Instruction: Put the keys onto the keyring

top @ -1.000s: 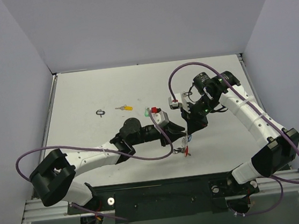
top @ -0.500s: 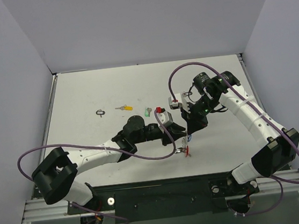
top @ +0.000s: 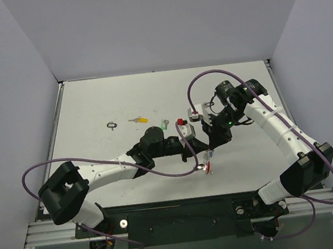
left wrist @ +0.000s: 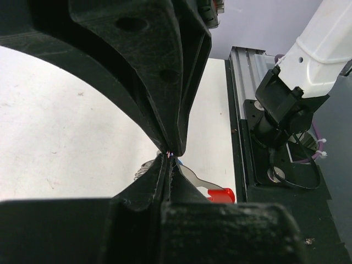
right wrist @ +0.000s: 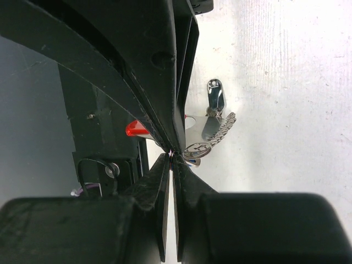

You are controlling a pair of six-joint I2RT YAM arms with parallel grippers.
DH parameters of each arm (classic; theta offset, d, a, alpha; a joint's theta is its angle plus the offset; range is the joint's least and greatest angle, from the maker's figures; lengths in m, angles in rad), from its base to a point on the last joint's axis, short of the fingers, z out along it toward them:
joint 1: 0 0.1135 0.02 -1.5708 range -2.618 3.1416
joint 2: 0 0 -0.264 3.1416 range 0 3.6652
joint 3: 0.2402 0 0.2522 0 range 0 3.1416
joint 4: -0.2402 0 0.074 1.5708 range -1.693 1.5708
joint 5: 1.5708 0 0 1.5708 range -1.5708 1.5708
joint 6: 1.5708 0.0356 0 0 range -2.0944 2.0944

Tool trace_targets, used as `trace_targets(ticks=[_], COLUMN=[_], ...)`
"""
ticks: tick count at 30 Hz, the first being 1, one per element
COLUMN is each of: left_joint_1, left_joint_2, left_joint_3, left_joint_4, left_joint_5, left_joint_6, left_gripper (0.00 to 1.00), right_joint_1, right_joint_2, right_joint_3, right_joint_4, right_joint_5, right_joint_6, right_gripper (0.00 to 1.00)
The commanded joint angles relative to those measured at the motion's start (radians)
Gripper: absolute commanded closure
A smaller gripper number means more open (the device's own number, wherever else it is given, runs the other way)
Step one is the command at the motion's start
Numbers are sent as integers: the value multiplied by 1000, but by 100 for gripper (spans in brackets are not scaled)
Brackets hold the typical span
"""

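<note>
Pinching fully shut, left gripper point(left wrist: 169, 155) and right gripper point(right wrist: 172, 154) hang close together; keyring point(right wrist: 212, 135) with red tag point(left wrist: 220, 194) sits just beside both tips. Green key point(top: 165, 124) and yellow key point(top: 138, 120) lie beyond left gripper.

Left arm point(top: 108, 170) in shot: white tube links, chunky black joint housings, a big black block at the shoulder point(top: 63, 193). Right arm point(top: 278, 127) is its twin, same white shells and black joints, with a tiny green light point(top: 230, 117) glowing near the wrist. Thin purple cables point(top: 209, 73) loop off both arms. There's a small grey box point(top: 194, 114) with a red spot by the right wrist.

Close up now on the left gripper point(left wrist: 171, 155): fingers point(left wrist: 137, 71) of matt black moulded plastic, broad and curved, with round holes point(left wrist: 132, 23). The right gripper point(right wrist: 171, 154) has the same black curve, one hole showing.
</note>
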Motion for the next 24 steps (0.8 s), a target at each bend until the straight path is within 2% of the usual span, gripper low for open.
trace_targets(ticks=[1, 4, 5, 9, 14, 19, 21, 24], left_joint_1=[-4, -5, -5, -4, -7, -10, -8, -8], left_joint_2=[3, -23, -32, -64, -52, -29, -28, -31], left_joint_3=[41, -5, -43, -151, -217, -235, -249, -261], left_joint_4=[5, 76, 144, 376, 623, 711, 751, 768], left_joint_5=[27, -33, -71, -156, -228, -269, -291, -303], left_joint_6=[-2, -60, -77, -167, -229, -260, -264, -266], left_gripper=[100, 100, 100, 100, 100, 100, 100, 100], right_joint_1=[6, -7, -15, -87, -112, -123, -126, -130], right_joint_2=[-30, -38, -42, -79, -124, -136, -125, -110], right_joint_3=[-4, -4, -3, -4, -41, -110, -110, -77], right_joint_4=[-31, -25, -26, -28, -26, -25, -23, -23], right_joint_5=[-42, -48, -56, -111, -185, -245, -274, -318], right_joint_6=[5, 10, 12, -20, -119, -373, -431, -436], right_gripper=[100, 99, 88, 69, 64, 61, 61, 60])
